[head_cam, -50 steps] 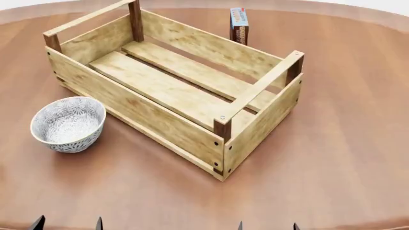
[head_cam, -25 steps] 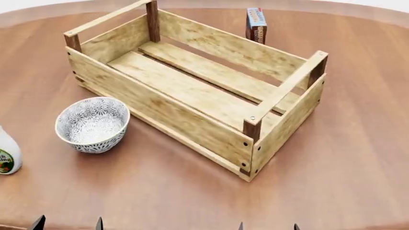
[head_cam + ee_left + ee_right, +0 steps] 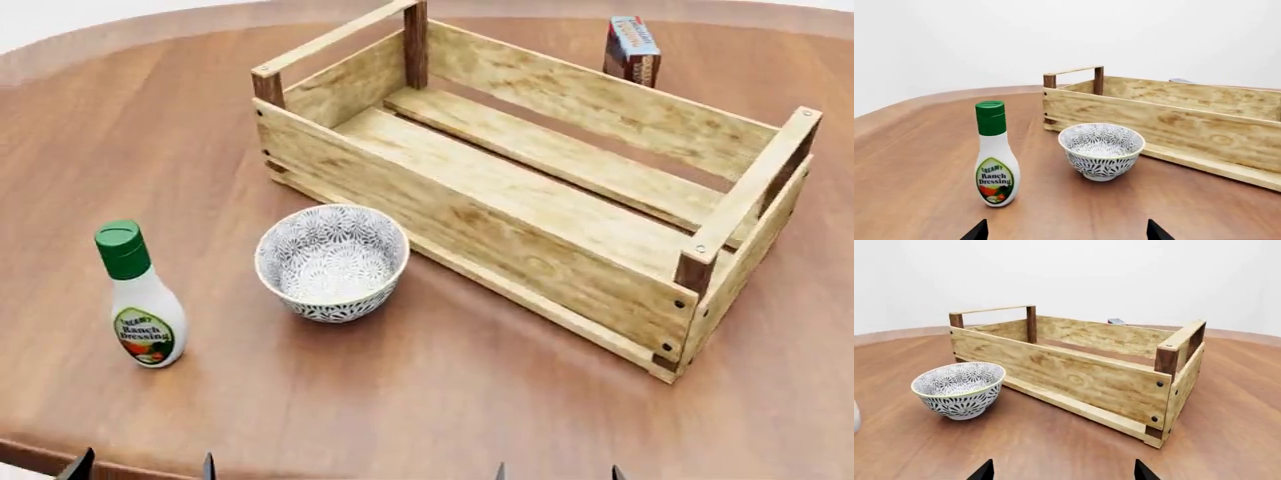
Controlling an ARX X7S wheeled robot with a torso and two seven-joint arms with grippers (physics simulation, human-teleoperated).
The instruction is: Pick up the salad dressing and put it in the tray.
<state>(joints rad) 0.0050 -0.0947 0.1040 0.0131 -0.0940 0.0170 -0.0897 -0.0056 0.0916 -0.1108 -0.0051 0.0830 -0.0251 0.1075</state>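
Sliding leftward, the view now brings the whole salad dressing [image 3: 138,300] into sight.
It stands upright left of the bowl [image 3: 332,261], outside the tray [image 3: 441,215]; both grippers' jaws spread wide, holding nothing.

- My head camera looks steeply down over the wooden table [image 3: 441,400], taking in the tray [image 3: 534,250], the bowl [image 3: 331,262] and the salad dressing [image 3: 138,296] at far left.
- My left wrist camera sits low near the tabletop, facing level, nearest the salad dressing [image 3: 995,155] and bowl [image 3: 1101,150].
- My right wrist camera is equally low, facing the tray [image 3: 1081,375].
- All three views share bowl [image 3: 959,389] and tray [image 3: 1174,120].
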